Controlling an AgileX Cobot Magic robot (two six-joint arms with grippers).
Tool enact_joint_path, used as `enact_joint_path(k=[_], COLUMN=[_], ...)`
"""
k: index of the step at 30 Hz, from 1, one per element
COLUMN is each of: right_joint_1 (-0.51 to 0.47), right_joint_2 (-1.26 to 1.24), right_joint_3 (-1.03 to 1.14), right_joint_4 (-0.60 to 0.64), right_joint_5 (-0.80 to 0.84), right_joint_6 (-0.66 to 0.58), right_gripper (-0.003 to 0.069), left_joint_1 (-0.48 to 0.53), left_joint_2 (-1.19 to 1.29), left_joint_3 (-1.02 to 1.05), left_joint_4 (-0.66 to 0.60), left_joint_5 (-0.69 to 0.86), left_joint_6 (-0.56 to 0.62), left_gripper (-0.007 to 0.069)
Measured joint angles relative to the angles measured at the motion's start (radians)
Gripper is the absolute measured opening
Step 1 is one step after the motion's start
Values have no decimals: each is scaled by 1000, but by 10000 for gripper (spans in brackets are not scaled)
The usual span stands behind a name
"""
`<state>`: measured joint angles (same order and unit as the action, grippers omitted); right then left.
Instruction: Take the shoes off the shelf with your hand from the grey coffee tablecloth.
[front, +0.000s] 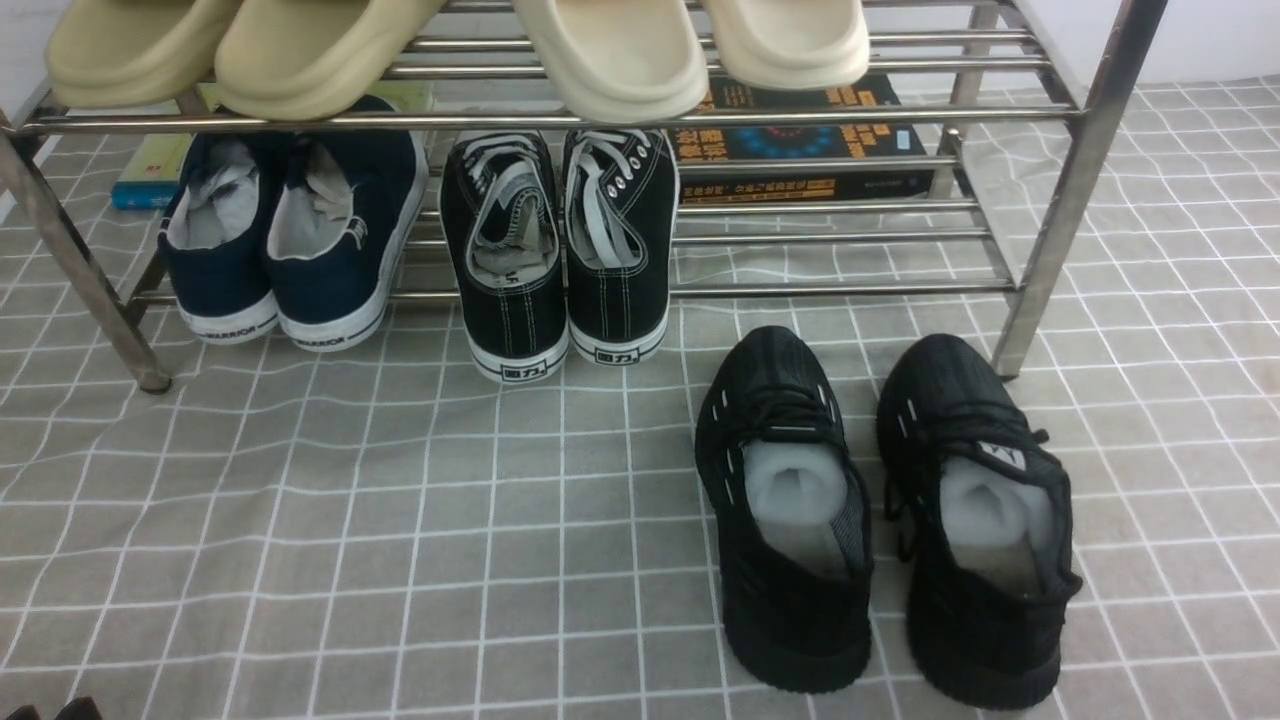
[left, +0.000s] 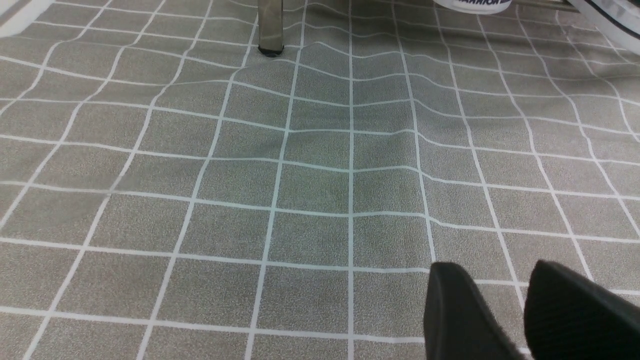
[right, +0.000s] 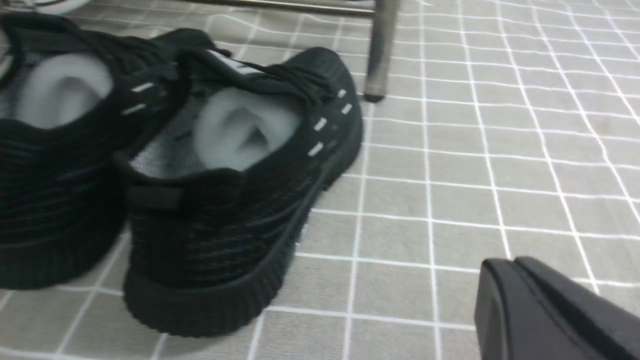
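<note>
Black knit sneakers (front: 880, 520) found side by side on the grey checked tablecloth (front: 300, 520), toes toward the steel shoe rack (front: 1040, 200), just in front of its right leg and off its bars. Pale grey stuffing visible inside both.

Left tool (left: 515, 315) seen in the left wrist view: two dark fingertips (left: 460, 315) with a narrow gap, nothing between them, above bare surface. Right tool (right: 545, 310) cut off at the frame corner; spread cannot be judged; apart from the nearer sneaker.

Navy white-soled pair (front: 290, 230) marked "WARRIOR" on the heels. Black canvas pair (front: 560, 240) carrying heel labels too small to read. Beige slippers (front: 450, 50) on the upper tier, cropped at the top edge. Dark book (front: 800, 140) behind the rack partly hidden by bars; its orange print illegible. Blue-edged book (front: 150, 170) mostly hidden.
</note>
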<state>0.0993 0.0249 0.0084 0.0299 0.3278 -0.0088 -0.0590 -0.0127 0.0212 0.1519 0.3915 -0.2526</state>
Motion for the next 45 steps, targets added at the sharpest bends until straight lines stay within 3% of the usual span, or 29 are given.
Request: enact_joint_path(k=[8,45], right_joint_1=[-113,-114], right_joint_2=[-35,-35], right_joint_3=[10,7], right_joint_4=[11,11], right_joint_5=[42,58], right_joint_6=[0,0], right_gripper=[23,52], left_joint_1=[0,0], left_joint_2=[0,0], left_joint_3=[0,0], left_joint_4=[-4,-4], left_joint_5=[0,0], left_joint_6=[0,0], left_gripper=[242,242])
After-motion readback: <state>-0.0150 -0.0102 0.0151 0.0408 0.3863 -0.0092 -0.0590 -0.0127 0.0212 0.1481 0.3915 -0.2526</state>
